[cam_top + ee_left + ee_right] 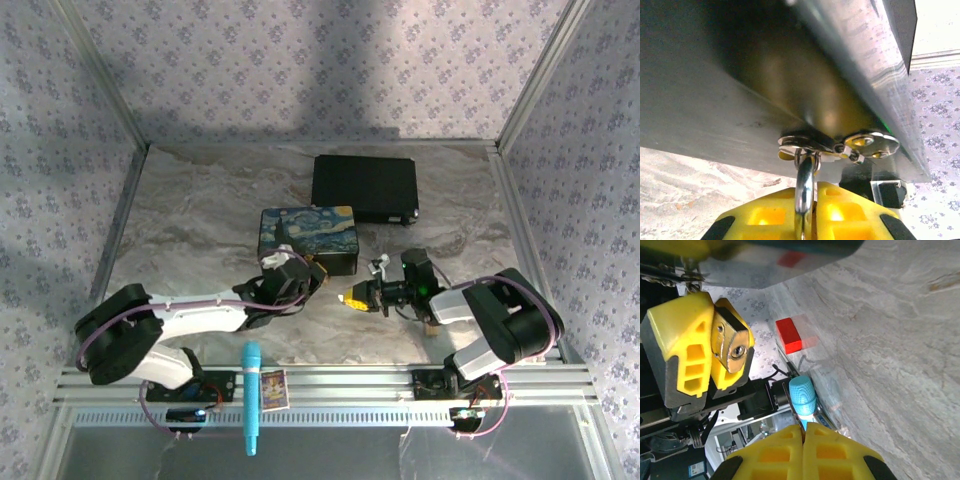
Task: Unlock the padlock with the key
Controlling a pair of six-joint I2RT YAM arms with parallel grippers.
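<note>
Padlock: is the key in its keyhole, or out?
Out. In the right wrist view the padlock shows an empty keyhole, held by the left gripper.

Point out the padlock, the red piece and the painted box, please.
padlock (728,339), right wrist view, on its brass body.
red piece (789,335), right wrist view, on its broad face.
painted box (305,232), top external view, on its lid.
</note>
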